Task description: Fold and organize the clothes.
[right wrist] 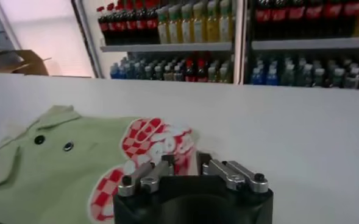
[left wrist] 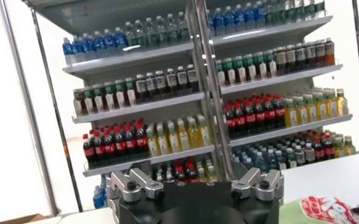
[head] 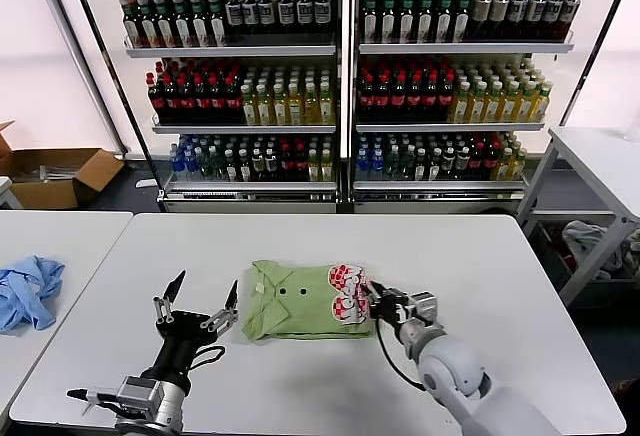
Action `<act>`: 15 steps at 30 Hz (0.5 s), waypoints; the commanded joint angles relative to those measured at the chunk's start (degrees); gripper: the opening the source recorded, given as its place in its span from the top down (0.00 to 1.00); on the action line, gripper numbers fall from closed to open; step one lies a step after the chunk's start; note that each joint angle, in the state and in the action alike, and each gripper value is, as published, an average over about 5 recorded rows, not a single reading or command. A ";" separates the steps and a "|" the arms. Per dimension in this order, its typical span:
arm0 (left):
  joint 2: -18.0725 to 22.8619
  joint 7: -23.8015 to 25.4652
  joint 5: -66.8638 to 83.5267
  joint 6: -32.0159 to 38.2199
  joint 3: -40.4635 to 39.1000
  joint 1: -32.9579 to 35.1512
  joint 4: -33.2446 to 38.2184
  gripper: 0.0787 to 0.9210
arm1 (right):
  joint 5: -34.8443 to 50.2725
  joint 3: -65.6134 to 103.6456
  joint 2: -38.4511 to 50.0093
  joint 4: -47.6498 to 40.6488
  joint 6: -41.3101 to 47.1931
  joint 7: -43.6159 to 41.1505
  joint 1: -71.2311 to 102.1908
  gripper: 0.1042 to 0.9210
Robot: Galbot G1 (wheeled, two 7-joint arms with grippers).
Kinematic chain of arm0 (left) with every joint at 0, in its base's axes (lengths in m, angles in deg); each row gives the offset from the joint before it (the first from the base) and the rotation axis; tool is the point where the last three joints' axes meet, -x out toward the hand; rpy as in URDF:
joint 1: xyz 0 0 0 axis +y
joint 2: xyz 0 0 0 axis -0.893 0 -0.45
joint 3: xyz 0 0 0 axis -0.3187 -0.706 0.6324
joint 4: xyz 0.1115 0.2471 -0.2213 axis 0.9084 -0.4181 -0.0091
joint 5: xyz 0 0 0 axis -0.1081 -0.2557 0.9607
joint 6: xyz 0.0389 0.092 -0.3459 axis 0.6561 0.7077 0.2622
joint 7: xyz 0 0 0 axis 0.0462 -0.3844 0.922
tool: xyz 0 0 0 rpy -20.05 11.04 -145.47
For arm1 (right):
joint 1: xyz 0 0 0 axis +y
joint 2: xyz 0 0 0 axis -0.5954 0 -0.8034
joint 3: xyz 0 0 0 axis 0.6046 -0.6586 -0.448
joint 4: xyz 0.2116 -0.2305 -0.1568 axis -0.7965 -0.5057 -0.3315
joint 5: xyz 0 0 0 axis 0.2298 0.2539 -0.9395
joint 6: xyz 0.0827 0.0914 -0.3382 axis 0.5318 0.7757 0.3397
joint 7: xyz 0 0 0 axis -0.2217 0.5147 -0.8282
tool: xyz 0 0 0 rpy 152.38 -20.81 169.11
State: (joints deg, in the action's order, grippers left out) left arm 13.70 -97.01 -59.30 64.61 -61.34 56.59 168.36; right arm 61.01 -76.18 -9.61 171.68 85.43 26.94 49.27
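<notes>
The green T-shirt [head: 300,301] lay folded into a compact bundle in the middle of the white table [head: 330,236], a little toward the near edge. Its red, pink and white print [head: 347,291] sat on the end nearest the right arm, and two small dark dots [head: 283,285] showed on the plain green part.

The right gripper [head: 374,301] was down at the printed end of the shirt, its fingers right against the fabric edge. From the right wrist view the fingers [right wrist: 144,175] stood only partly apart, close over the checkered print [right wrist: 145,143]; whether they actually pinched any cloth could not be told.

The left gripper [head: 206,303] hovered just off the shirt's other end, toward the table's near edge, fingers spread wide and pointing forward, with nothing between them. In the left wrist view a corner of the shirt and print [left wrist: 325,210] peeked in beside the gripper body.

A crumpled light blue garment [head: 28,291] rested on the neighbouring table [head: 60,231], well apart from the shirt. Behind the tables stood shelves of bottled drinks [head: 340,76], and an open cardboard box [head: 55,176] sat on the floor beyond the neighbouring table.
</notes>
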 commanded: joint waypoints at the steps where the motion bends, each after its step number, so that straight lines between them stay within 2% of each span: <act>1: -0.84 -0.20 1.07 0.05 0.94 0.79 0.69 0.12 | -10.66 9.84 6.34 9.66 -13.59 2.96 11.34 0.66; 9: -4.60 1.17 6.75 3.09 -0.91 0.82 -1.40 0.12 | -16.59 34.05 7.09 24.61 -29.85 2.06 40.00 0.38; 15: -6.23 0.28 9.16 10.70 -0.71 4.75 -3.39 0.12 | -23.39 38.72 2.77 25.61 -47.79 6.19 62.40 0.18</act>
State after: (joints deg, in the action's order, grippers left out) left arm 10.06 -96.31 -54.51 67.44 -62.11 57.77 167.08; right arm 48.58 -54.91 -4.60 187.77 64.31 29.38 75.63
